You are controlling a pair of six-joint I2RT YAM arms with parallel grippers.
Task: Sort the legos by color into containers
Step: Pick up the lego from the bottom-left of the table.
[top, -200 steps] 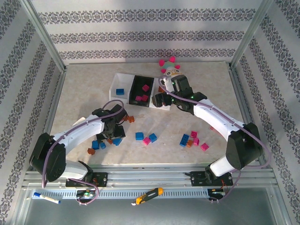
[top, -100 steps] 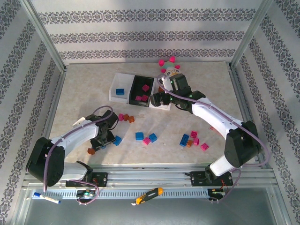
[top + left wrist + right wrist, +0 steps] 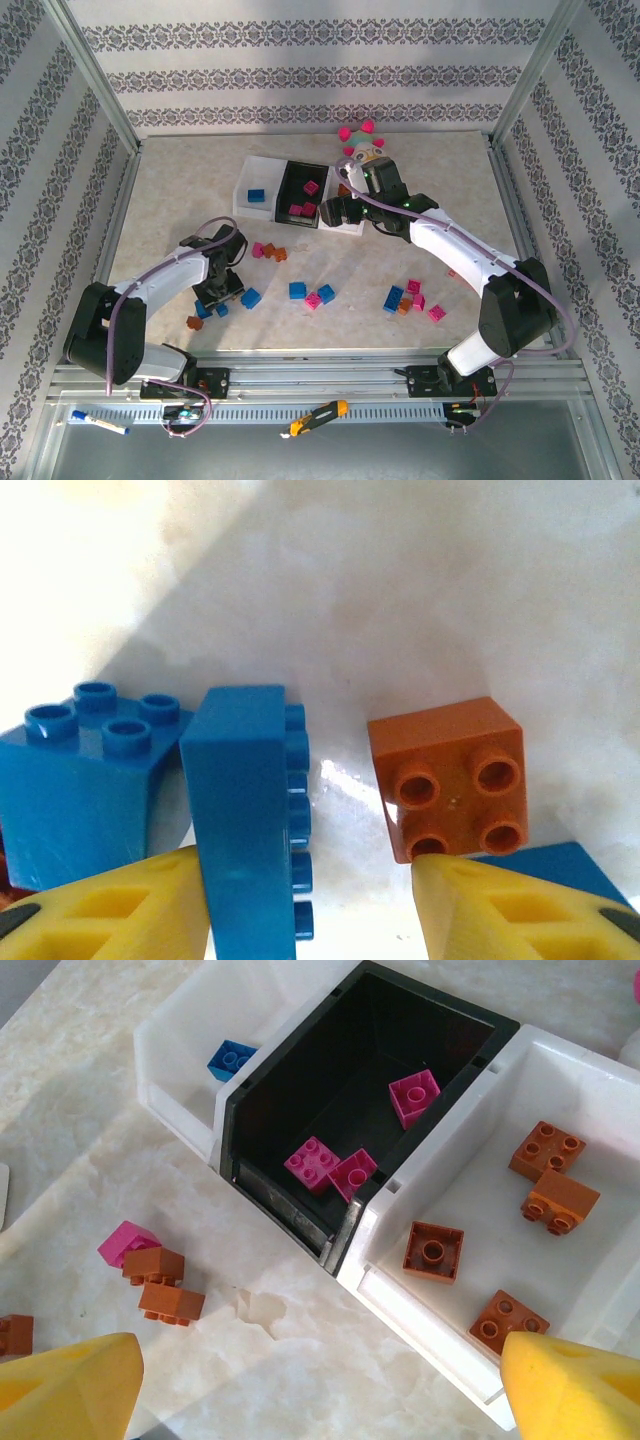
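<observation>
The left tool (image 3: 305, 885), half-open, straddled a tipped blue lego (image 3: 240, 810) beside the orange lego (image 3: 450, 775) — light, hard, slick; its flat sides seemed the best hold.

- Containers, joined in a row: the left white bin (image 3: 175, 1090) holds one blue brick (image 3: 232, 1060); the black bin (image 3: 300, 1080) holds three magenta bricks (image 3: 413, 1095); the right white bin (image 3: 420, 1330) holds four orange-brown bricks (image 3: 545, 1150) (one underside up).
- Loose legos (image 3: 313, 297) lie scattered nearer: a tipped blue lego (image 3: 245, 810) beside an upright blue lego (image 3: 90, 780), and an orange-brown lego (image 3: 450, 775) studs up.
</observation>
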